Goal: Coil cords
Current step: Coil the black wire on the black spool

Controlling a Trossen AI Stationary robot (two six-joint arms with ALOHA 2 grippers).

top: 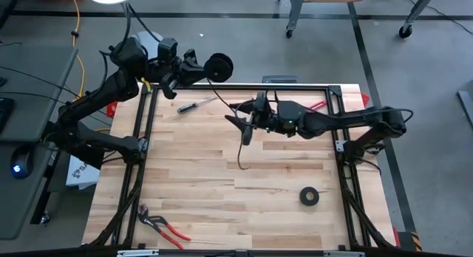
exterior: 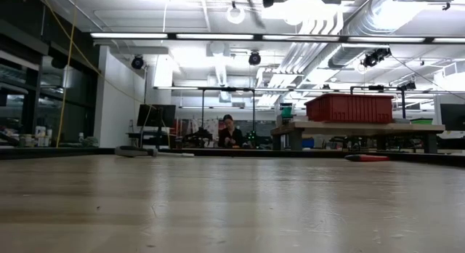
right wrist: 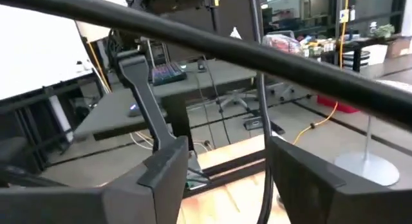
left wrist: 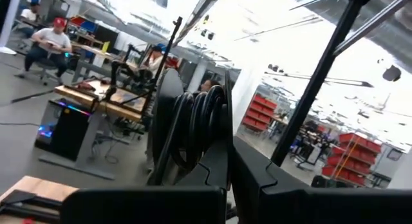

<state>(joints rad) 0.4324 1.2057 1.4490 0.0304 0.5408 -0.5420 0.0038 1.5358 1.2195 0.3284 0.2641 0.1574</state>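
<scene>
Gripping coiled cords [top: 218, 65], left end effector [top: 201, 67] is raised; right end effector [top: 244, 118] is open beside their tail.

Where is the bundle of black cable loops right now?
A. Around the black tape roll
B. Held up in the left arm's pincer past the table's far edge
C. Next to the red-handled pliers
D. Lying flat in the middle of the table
B: the high view shows the cable loops held in the left pincer beyond the table's far edge, with a thin tail running to the right pincer.
</scene>
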